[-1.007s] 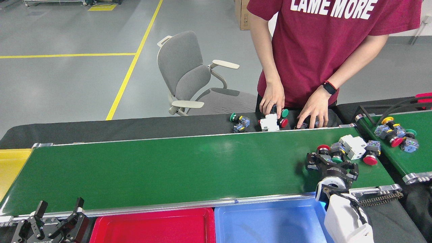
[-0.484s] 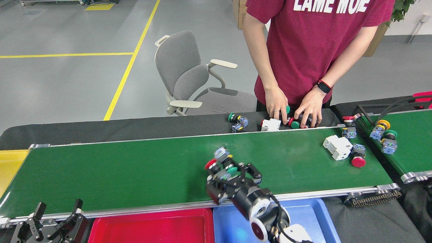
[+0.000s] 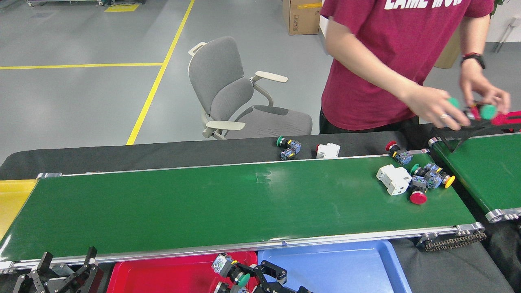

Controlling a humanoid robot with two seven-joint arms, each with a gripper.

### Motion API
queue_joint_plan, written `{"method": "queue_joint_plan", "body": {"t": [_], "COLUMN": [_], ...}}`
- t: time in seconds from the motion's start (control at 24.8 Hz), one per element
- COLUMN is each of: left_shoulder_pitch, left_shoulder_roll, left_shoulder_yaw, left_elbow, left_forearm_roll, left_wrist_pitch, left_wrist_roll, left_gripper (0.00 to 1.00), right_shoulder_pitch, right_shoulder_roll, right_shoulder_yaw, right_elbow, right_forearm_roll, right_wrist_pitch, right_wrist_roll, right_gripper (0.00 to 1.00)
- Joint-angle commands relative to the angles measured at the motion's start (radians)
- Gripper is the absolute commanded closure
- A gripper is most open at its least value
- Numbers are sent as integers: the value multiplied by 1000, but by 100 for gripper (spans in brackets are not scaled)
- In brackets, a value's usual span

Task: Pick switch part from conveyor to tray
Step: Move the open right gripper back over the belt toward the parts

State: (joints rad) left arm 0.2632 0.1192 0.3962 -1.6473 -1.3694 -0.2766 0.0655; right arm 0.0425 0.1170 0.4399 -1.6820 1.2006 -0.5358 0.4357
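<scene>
Left gripper (image 3: 65, 268) sits at the bottom-left corner, fingers spread apart and holding nothing, just short of the near rail of the conveyor (image 3: 163, 211). Nothing on the belt lies near it; a yellow tray (image 3: 12, 199) shows beyond it to its outer side.

Red tray (image 3: 163, 272) lies just inboard of that gripper, below the belt's near rail, its floor bare where visible.

Right gripper (image 3: 248, 276) hangs low at the bottom edge, over the seam between the red tray and the blue tray (image 3: 346, 264). Its fingers are opening to let go of a switch part (image 3: 232, 272): blue-grey contact block up and to the gripper's left, green button cap tucked between the fingers. Long axis of the part runs roughly left to right, tilted, block end leading over the red tray. The part looks clear of the tray floor, though height is hard to judge here.

Judgement: release is the step in hand, and it turns on which tray sits under the part. It is now wholly over the red tray.

Further right, well beyond the right gripper across the belt, a cluster waits: a white block (image 3: 392, 179) with red-capped (image 3: 418, 197), green and yellow-capped switches touching it. The right arm is the nearer one for these.

A person's hands (image 3: 435, 108) hold more parts above the second belt (image 3: 488, 171).
</scene>
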Motion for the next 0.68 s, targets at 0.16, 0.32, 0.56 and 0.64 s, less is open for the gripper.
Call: {"method": "queue_joint_plan", "body": {"t": [0.16,0.32,0.56,0.64], "left_shoulder_pitch": [24,24,30,31], "left_shoulder_roll": [4,4,4,4], "left_shoulder_yaw": [24,24,24,24], "left_elbow": [-8,-8,-6,-9], "left_forearm_roll": [-2,-2,-2,-2], "left_wrist_pitch": [-16,-19,-19,-19], "left_wrist_roll": [3,3,3,3], "left_gripper": [0,0,0,0], "right_shoulder_pitch": [-62,-144,-76,-30], "right_shoulder_roll": [33,35,-54,-100], "right_shoulder_yaw": [-125,-265,-379,-379], "right_elbow": [-36,-10,-2,-11], "right_forearm_roll": [-7,1,5,5], "right_wrist_pitch": [39,194,393,461], "right_wrist_roll": [-35,-195,-365,-365], "right_gripper": [1,1,1,1]}}
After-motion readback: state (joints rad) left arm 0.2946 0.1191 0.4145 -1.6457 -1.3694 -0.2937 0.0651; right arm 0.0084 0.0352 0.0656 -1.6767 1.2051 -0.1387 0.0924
